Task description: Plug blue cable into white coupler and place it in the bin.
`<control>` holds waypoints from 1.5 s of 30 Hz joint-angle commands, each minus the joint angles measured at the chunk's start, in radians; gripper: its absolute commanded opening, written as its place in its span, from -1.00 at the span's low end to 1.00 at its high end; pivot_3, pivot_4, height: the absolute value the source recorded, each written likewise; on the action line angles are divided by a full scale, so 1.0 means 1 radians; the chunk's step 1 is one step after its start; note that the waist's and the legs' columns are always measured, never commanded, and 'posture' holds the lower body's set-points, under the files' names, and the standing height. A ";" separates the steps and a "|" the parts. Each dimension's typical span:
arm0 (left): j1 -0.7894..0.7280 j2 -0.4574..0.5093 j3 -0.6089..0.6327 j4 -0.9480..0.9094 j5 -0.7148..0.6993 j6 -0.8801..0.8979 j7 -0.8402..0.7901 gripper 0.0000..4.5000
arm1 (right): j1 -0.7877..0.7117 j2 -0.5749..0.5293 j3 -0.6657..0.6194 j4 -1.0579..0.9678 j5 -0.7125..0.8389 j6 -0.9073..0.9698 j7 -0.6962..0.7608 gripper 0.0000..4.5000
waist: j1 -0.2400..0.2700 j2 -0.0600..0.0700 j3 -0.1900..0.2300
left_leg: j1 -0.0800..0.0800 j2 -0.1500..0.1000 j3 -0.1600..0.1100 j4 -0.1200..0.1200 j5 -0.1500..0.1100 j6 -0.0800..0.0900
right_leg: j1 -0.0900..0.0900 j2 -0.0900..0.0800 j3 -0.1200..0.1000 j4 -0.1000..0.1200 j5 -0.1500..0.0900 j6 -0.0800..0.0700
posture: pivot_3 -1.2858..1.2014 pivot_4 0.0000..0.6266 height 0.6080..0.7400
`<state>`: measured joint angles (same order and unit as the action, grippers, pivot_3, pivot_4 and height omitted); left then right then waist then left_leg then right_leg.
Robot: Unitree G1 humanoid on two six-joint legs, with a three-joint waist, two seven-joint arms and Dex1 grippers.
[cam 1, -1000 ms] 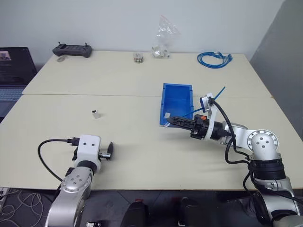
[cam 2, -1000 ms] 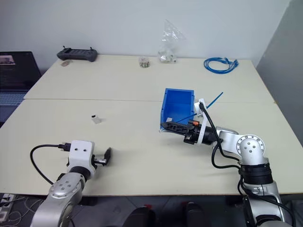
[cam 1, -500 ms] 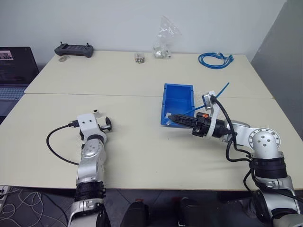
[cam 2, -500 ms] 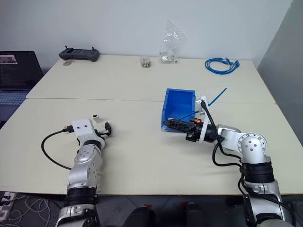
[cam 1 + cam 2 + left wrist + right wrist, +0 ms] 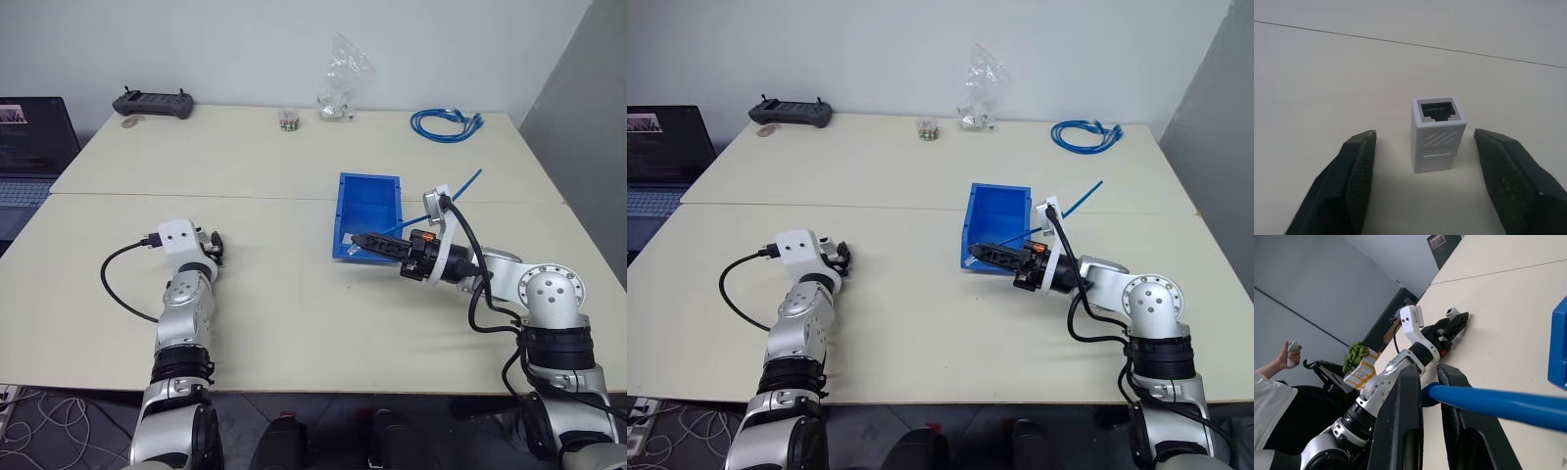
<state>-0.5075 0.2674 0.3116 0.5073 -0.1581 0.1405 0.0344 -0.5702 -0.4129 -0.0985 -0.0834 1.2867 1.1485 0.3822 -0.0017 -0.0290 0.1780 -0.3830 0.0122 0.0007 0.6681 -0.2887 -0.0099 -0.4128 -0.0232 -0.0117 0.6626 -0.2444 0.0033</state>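
Both pincers differ: the left pincer (image 5: 1422,186) has reached forward, its half-spread fingers now flanking the upright white coupler (image 5: 1438,133) untouched; the right pincer (image 5: 1431,418) stays clamped on the blue cable (image 5: 1498,404), so grasping comes next.

Robot lab or office: plain white wall (image 5: 245,49), pale worktables (image 5: 294,157), laptop (image 5: 29,147), handheld controller (image 5: 150,102), cable coil (image 5: 444,123).
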 commanded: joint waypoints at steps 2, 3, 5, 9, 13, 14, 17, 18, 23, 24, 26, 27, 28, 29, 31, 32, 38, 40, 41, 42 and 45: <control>-0.017 0.017 0.006 0.011 0.000 -0.017 -0.001 -0.10 | -0.017 0.000 -0.028 -0.034 0.003 -0.001 0.000 -0.90 | 0.000 0.000 0.000 | 0.000 0.000 0.000 0.000 0.000 0.000 | 0.000 0.000 0.000 0.000 0.000 0.000 | 0.03 -0.52 1.00; -0.018 0.018 0.005 0.012 0.001 -0.018 -0.003 -0.24 | -0.016 0.001 -0.029 -0.034 0.003 -0.002 -0.002 -0.90 | 0.000 0.000 0.000 | 0.000 0.000 0.000 0.000 0.000 0.000 | 0.000 0.000 0.000 0.000 0.000 0.000 | 0.03 -0.52 1.00; -0.021 0.025 -0.001 0.014 0.009 -0.023 -0.006 -0.45 | -0.015 0.006 -0.031 -0.034 0.004 -0.003 -0.005 -0.90 | 0.000 0.000 0.000 | 0.000 0.000 0.000 0.000 0.000 0.000 | 0.000 0.000 0.000 0.000 0.000 0.000 | 0.03 -0.52 1.00; -0.028 0.052 -0.005 -0.018 0.017 -0.007 -0.015 -0.66 | -0.013 0.014 -0.033 -0.028 0.003 -0.006 -0.012 -0.90 | 0.000 0.000 0.000 | 0.000 0.000 0.000 0.000 0.000 0.000 | 0.000 0.000 0.000 0.000 0.000 0.000 | 0.03 -0.52 1.00; 0.053 0.096 -0.043 -0.220 -0.033 0.088 -0.156 -0.66 | -0.015 0.010 -0.039 -0.033 0.005 -0.002 -0.013 -0.90 | -0.001 0.000 0.000 | -0.002 0.000 0.000 0.000 0.000 0.000 | -0.001 0.000 0.000 0.000 0.000 0.000 | 0.03 -0.52 1.00; 0.101 0.126 -0.076 -0.316 -0.061 0.132 -0.243 -0.66 | -0.015 0.005 -0.039 -0.037 0.004 0.000 -0.011 -0.90 | -0.003 0.000 0.000 | -0.002 0.000 0.001 -0.001 0.000 0.000 | -0.002 0.000 0.000 0.000 0.000 0.000 | 0.03 -0.52 1.00; 0.260 0.247 -0.190 -0.593 -0.149 0.241 -0.514 -0.66 | -0.017 -0.014 -0.037 -0.047 -0.005 0.006 0.002 -0.90 | -0.006 0.000 0.000 | -0.003 0.000 0.001 -0.002 0.000 -0.001 | -0.003 -0.001 0.001 0.000 0.000 0.000 | 0.03 -0.52 1.00; 0.307 0.285 -0.219 -0.671 -0.201 0.276 -0.602 -0.66 | -0.023 -0.018 -0.034 -0.049 -0.008 0.007 0.003 -0.90 | -0.007 0.000 0.000 | -0.003 0.000 0.001 -0.003 0.000 -0.001 | -0.004 -0.001 0.001 -0.001 0.000 -0.001 | 0.03 -0.52 1.00; 0.379 0.378 -0.376 -0.842 -0.335 0.338 -0.910 -0.66 | -0.061 -0.032 -0.011 -0.072 -0.024 0.014 0.028 -0.90 | -0.002 0.001 0.001 | -0.007 0.000 0.001 -0.003 0.000 -0.001 | -0.008 -0.001 0.001 -0.001 -0.001 -0.002 | 0.03 -0.52 1.00; 0.367 0.379 -0.412 -0.824 -0.313 0.314 -0.945 -0.66 | -0.064 -0.035 -0.006 -0.079 -0.029 0.016 0.036 -0.90 | -0.001 0.001 0.001 | -0.007 0.000 0.001 -0.002 0.000 -0.001 | -0.008 -0.001 0.000 0.000 -0.001 -0.001 | 0.03 -0.52 1.00; 0.314 0.357 -0.489 -0.722 -0.257 0.243 -1.018 -0.66 | -0.062 -0.062 0.034 -0.118 -0.072 0.011 0.080 -0.90 | 0.001 0.001 0.001 | -0.007 0.000 0.000 -0.002 0.000 -0.001 | -0.007 0.001 0.000 0.000 -0.001 -0.001 | 0.03 -0.52 1.00; 0.283 0.346 -0.526 -0.659 -0.222 0.194 -1.056 -0.66 | -0.057 -0.081 0.063 -0.145 -0.112 -0.004 0.110 -0.90 | 0.002 0.001 0.001 | -0.007 0.000 0.000 -0.002 0.000 0.000 | -0.007 0.003 0.000 0.000 -0.001 -0.001 | 0.03 -0.52 1.00; 0.257 0.336 -0.553 -0.603 -0.196 0.151 -1.089 -0.66 | -0.058 -0.093 0.087 -0.160 -0.145 -0.018 0.130 -0.90 | 0.001 0.001 0.001 | -0.007 0.000 0.001 -0.001 0.001 0.001 | -0.007 0.004 0.000 -0.001 -0.002 0.000 | 0.03 -0.52 1.00; 0.226 0.321 -0.575 -0.542 -0.165 0.098 -1.112 -0.66 | -0.062 -0.118 0.131 -0.179 -0.205 -0.047 0.165 -0.90 | 0.000 0.001 0.001 | -0.007 0.000 0.001 -0.001 0.001 0.002 | -0.007 0.005 0.000 0.000 -0.003 0.003 | 0.03 -0.52 1.00; 0.174 0.288 -0.602 -0.442 -0.126 0.028 -1.144 -0.66 | -0.065 -0.177 0.225 -0.219 -0.328 -0.124 0.260 -0.90 | -0.002 0.001 0.001 | -0.007 0.000 0.002 -0.001 0.002 0.002 | -0.007 0.005 0.001 0.000 -0.003 0.004 | 0.03 -0.52 1.00; 0.147 0.273 -0.614 -0.392 -0.111 -0.003 -1.167 -0.66 | -0.068 -0.207 0.279 -0.229 -0.403 -0.178 0.308 -0.90 | -0.002 0.001 0.001 | -0.007 0.000 0.002 0.000 0.002 0.002 | -0.007 0.005 0.001 0.000 -0.003 0.004 | 0.03 -0.52 1.00; 0.095 0.242 -0.644 -0.278 -0.078 -0.109 -1.284 -0.66 | -0.039 -0.251 0.445 -0.180 -0.683 -0.435 0.486 -0.90 | -0.005 0.001 0.001 | -0.008 0.000 0.002 0.000 0.001 0.002 | -0.008 0.005 0.001 -0.001 -0.002 0.003 | 0.03 -0.52 1.00; 0.094 0.237 -0.642 -0.268 -0.075 -0.121 -1.303 -0.66 | -0.034 -0.231 0.462 -0.164 -0.722 -0.468 0.505 -0.90 | -0.005 0.001 0.001 | -0.008 0.000 0.001 0.000 0.001 0.002 | -0.008 0.004 0.000 -0.001 0.000 -0.001 | 0.03 -0.52 1.00; 0.093 0.231 -0.642 -0.266 -0.074 -0.119 -1.305 -0.66 | -0.030 -0.223 0.475 -0.161 -0.742 -0.484 0.514 -0.90 | -0.004 0.001 0.001 | -0.008 0.000 0.001 0.000 0.001 0.002 | -0.008 0.003 0.000 -0.001 0.000 -0.001 | 0.03 -0.52 1.00; 0.092 0.226 -0.642 -0.265 -0.074 -0.117 -1.306 -0.66 | -0.025 -0.214 0.485 -0.160 -0.759 -0.495 0.522 -0.90 | -0.004 0.001 0.001 | -0.009 0.000 0.001 0.000 0.001 0.002 | -0.008 0.003 0.000 -0.001 0.000 -0.001 | 0.03 -0.52 1.00; 0.084 0.210 -0.637 -0.267 -0.076 -0.104 -1.307 -0.66 | -0.018 -0.192 0.505 -0.150 -0.800 -0.521 0.552 -0.90 | -0.003 0.001 0.001 | -0.009 0.000 0.000 0.001 0.001 0.002 | -0.008 0.003 0.000 -0.001 0.000 -0.001 | 0.03 -0.52 1.00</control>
<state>-0.4122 0.4896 -0.3186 0.2451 -0.2379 0.0353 -1.2595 -0.5896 -0.6093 0.4062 -0.2246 0.5064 0.6590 0.9071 -0.0048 -0.0277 0.1790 -0.3918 0.0117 0.0006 0.6694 -0.2874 -0.0074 -0.4207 -0.0202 -0.0121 0.6625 -0.2448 0.0027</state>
